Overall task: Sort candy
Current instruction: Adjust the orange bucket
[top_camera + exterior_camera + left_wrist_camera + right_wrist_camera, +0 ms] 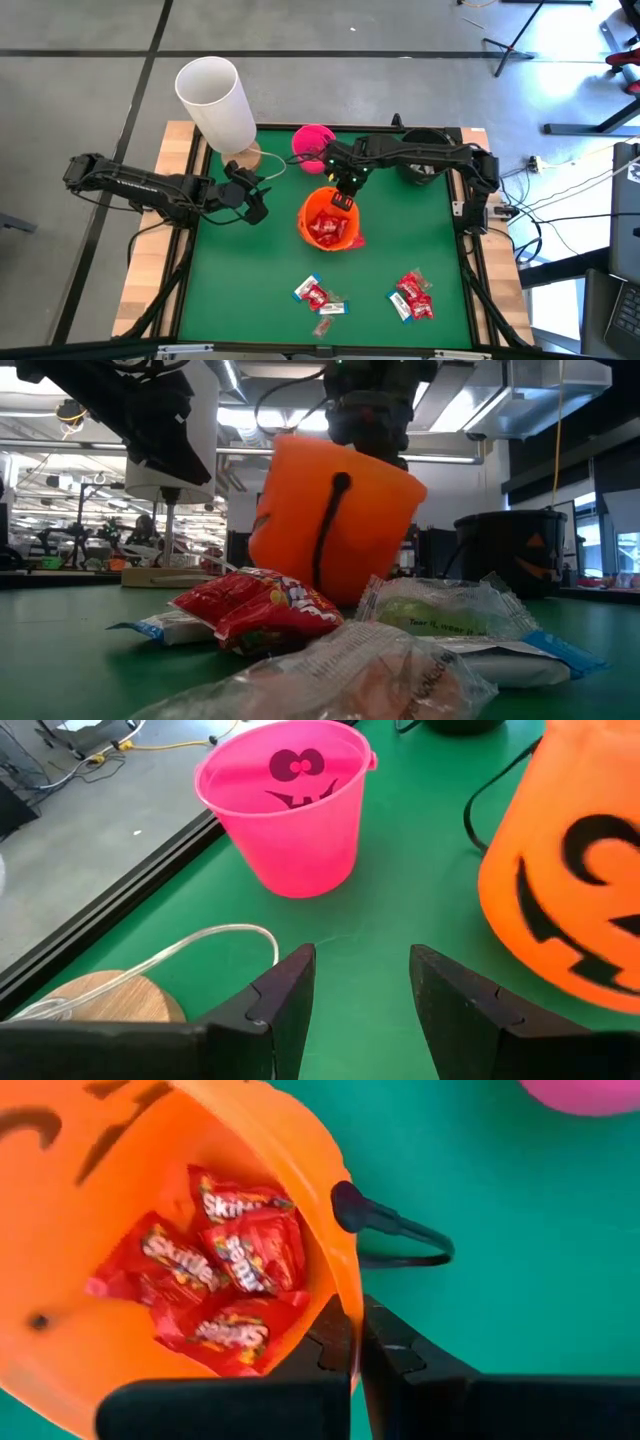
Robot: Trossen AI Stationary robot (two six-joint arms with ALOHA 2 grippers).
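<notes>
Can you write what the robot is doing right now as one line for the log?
right gripper: shut on orange bucket rim, bucket tilted | red candy: inside | left gripper: open, waiting near pink bucket

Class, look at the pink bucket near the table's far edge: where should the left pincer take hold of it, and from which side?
Probably the thin rim of the pink bucket, coming from above. It stands upright with its mouth open, one finger inside and one outside. The left pincer is open and faces it.

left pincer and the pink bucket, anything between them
Only bare green table lies between the open left pincer and the pink bucket, as the left wrist view shows. A clear tube curves off to one side, outside that stretch.
</notes>
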